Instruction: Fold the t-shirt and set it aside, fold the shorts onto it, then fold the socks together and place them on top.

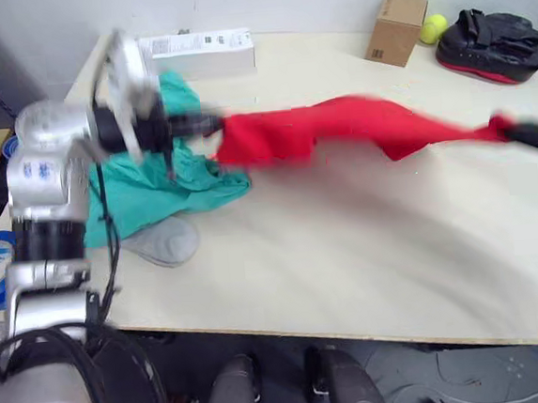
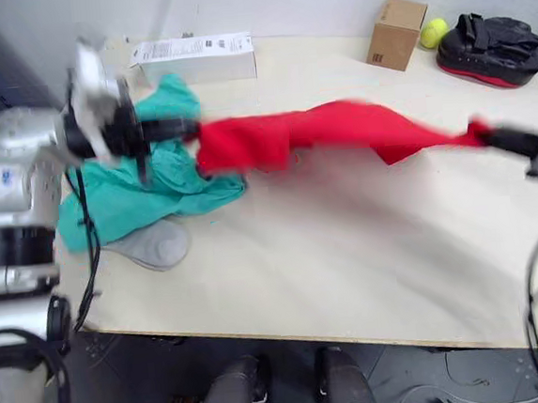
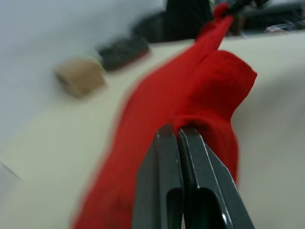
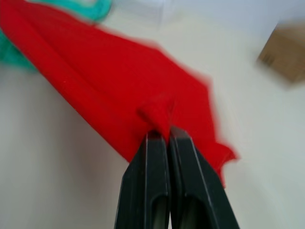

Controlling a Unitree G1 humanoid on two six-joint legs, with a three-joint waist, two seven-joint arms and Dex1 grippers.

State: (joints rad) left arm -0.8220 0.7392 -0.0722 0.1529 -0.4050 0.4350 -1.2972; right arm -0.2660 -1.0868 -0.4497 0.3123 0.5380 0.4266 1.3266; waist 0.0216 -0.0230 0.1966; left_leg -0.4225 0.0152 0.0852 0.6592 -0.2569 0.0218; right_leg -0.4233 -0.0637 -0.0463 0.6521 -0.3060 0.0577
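Observation:
The red t-shirt (image 1: 338, 125) hangs stretched out above the table between my two grippers. My left gripper (image 1: 217, 124) is shut on its left end, and the pinch shows close up in the left wrist view (image 3: 178, 131). My right gripper (image 1: 511, 129) is shut on the right end, with a fold of cloth caught between its fingers (image 4: 162, 131). The teal shorts (image 1: 168, 173) lie crumpled on the table at the left, under my left arm. A grey sock (image 1: 164, 241) lies just in front of the shorts.
A long white box (image 1: 198, 52) stands at the back left of the cream table (image 1: 350, 270). A cardboard box (image 1: 397, 28), a yellow-green ball (image 1: 433, 28) and a black padded mitt (image 1: 493, 43) sit at the back right.

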